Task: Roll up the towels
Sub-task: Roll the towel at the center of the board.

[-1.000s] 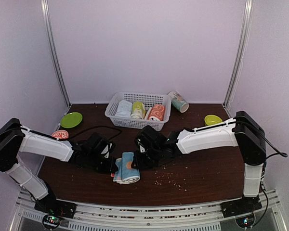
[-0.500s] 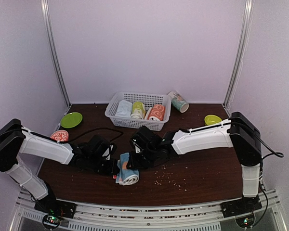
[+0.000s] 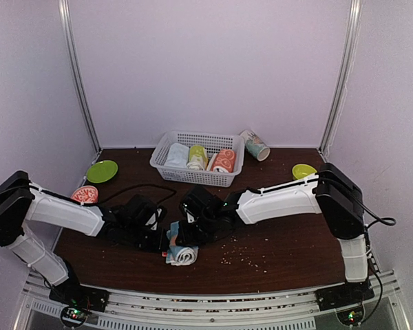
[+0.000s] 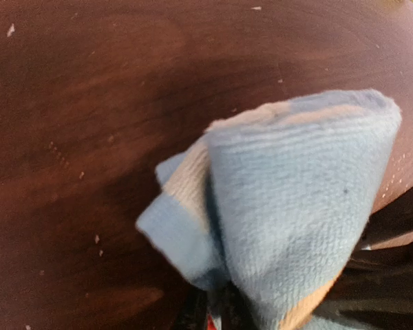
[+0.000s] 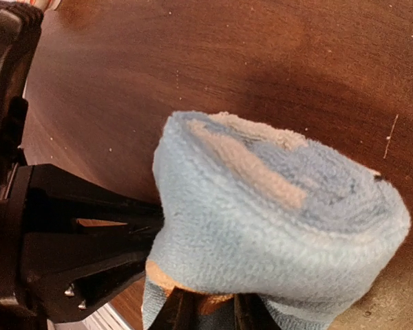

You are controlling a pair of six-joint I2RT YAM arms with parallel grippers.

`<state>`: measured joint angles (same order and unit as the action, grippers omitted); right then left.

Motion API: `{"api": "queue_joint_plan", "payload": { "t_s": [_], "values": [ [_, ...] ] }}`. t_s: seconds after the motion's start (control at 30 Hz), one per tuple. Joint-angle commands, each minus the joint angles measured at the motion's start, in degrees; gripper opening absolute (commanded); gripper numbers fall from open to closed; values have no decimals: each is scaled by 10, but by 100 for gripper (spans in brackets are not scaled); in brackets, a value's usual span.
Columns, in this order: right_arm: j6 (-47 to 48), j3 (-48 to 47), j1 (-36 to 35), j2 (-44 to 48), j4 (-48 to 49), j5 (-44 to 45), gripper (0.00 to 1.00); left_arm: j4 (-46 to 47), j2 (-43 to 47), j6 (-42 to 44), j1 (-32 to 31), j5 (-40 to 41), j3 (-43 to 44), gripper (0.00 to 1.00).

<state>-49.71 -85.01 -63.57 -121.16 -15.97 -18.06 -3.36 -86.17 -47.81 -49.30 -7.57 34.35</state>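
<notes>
Light blue towel partly rolled into a bunched wad, orange patches showing, at the near middle of the counter. Left jaws opening on it from the left side, right jaws grasping it from the right. In each wrist view the cloth comes straight out from between the fingers. Peach-orange towel sits rolled inside the white basket at the back. Crumbs lie just right of the wad.
</notes>
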Motion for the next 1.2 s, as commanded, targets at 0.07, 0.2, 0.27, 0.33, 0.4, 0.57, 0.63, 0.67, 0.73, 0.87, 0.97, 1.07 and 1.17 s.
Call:
{"api": "queue_joint_plan", "payload": {
  "t_s": [0.07,0.2,0.27,0.33,0.4,0.57,0.63,0.67,0.73,0.87,0.97,1.07,1.17],
  "values": [
    [1,-5,-4,-32,-14,-4,23,-63,62,17,-6,10,-10,44],
    [1,-8,-3,-35,-13,-6,23,-112,118,32,-6,18,-2,56],
    [3,-8,-3,-34,-11,-7,24,-134,148,33,-6,29,4,58],
    [5,-7,-4,-31,-8,-5,24,-145,174,31,-3,38,10,58],
    [7,-7,-4,-31,-7,-3,24,-143,190,28,2,42,20,58],
    [8,-2,-5,-28,5,-5,25,-89,168,25,18,35,45,54],
    [10,1,-4,-24,8,-3,25,-61,138,26,25,25,58,50],
    [11,2,-5,-23,11,-3,25,-53,123,27,27,18,65,49],
    [12,7,-4,-20,15,-2,25,-37,93,29,32,6,82,46],
    [12,14,-4,-17,23,-3,26,-15,47,29,40,-8,103,38],
    [13,16,-4,-16,29,-4,26,3,24,26,46,-18,110,35],
    [15,15,-5,-17,32,-7,26,12,-2,27,49,-24,119,31],
    [19,13,-4,-15,33,-7,26,18,-28,27,51,-29,122,26]
  ]
}}
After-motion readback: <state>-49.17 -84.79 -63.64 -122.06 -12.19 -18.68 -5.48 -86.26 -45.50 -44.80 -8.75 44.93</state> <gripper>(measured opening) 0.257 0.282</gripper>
